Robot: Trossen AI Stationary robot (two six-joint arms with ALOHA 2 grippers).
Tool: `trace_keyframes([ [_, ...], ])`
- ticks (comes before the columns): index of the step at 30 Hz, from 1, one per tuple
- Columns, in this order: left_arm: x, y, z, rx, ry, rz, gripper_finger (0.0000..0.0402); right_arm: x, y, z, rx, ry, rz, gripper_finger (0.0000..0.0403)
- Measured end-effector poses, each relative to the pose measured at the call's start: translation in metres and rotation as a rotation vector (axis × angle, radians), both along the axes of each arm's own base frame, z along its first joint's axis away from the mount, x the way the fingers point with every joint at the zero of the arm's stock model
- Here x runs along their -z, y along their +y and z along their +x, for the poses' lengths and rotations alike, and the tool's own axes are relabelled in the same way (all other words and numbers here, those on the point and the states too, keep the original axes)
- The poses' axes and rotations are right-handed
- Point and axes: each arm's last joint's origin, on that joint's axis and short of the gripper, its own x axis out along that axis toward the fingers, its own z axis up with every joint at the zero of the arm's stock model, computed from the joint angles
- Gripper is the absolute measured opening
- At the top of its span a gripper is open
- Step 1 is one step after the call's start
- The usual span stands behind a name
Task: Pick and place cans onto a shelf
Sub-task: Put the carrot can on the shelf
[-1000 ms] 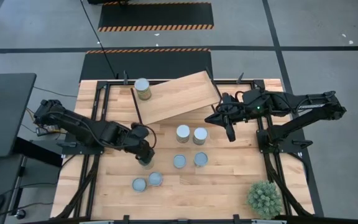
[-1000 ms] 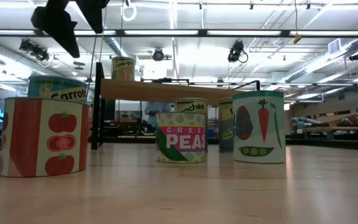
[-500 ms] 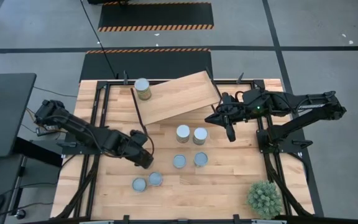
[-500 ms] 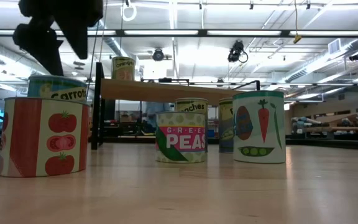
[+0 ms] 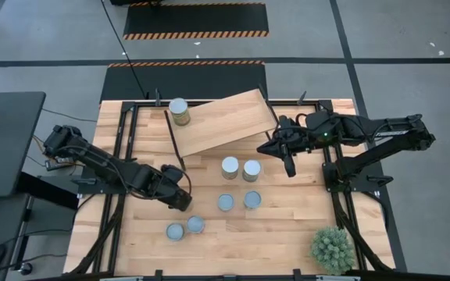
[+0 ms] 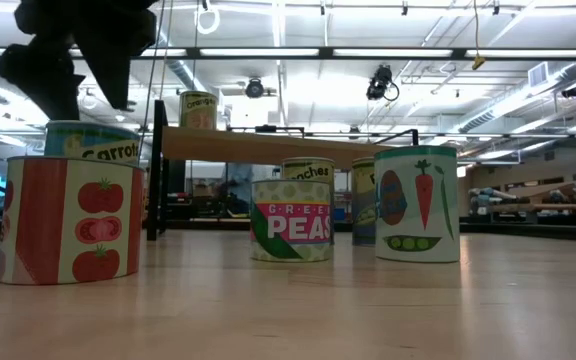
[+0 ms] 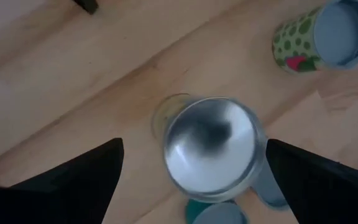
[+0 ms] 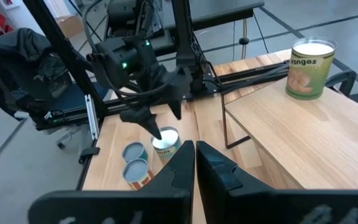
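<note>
My left gripper [image 5: 181, 198] is open and points down over a silvery-topped can [image 7: 211, 149] standing on the tabletop. Its fingers stand on either side of the can's top with gaps showing. In the low view the gripper [image 6: 68, 50] hangs above the carrot-label can [image 6: 93, 140]. The light-wood shelf [image 5: 225, 121] stands at the far middle, with one can [image 5: 179, 111] upright on its far left corner. Several other cans stand on the table, such as two [image 5: 241, 168] in front of the shelf. My right gripper [image 5: 290, 168] is shut and empty near the shelf's right end.
Two cans [image 5: 186, 228] stand just near of my left gripper, and two more [image 5: 239, 201] stand at mid-table. A green spiky plant [image 5: 333, 248] sits at the near right corner. Black frame rails [image 5: 123, 148] run along both table sides.
My left gripper has gone a little toward the table's near edge and down, coming over the can, which it now hides in the high view. The cans and my right arm have kept still.
</note>
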Motion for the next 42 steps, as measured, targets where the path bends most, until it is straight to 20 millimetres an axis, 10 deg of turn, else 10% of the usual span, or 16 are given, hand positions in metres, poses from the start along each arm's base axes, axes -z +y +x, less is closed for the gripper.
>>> trace_keyframes([
  [42, 0.012, -0.025, 0.042, 0.166, 0.065, 0.069, 0.04, -0.005, 0.001, 0.001, -0.016, -0.052, 0.039, 0.0022],
])
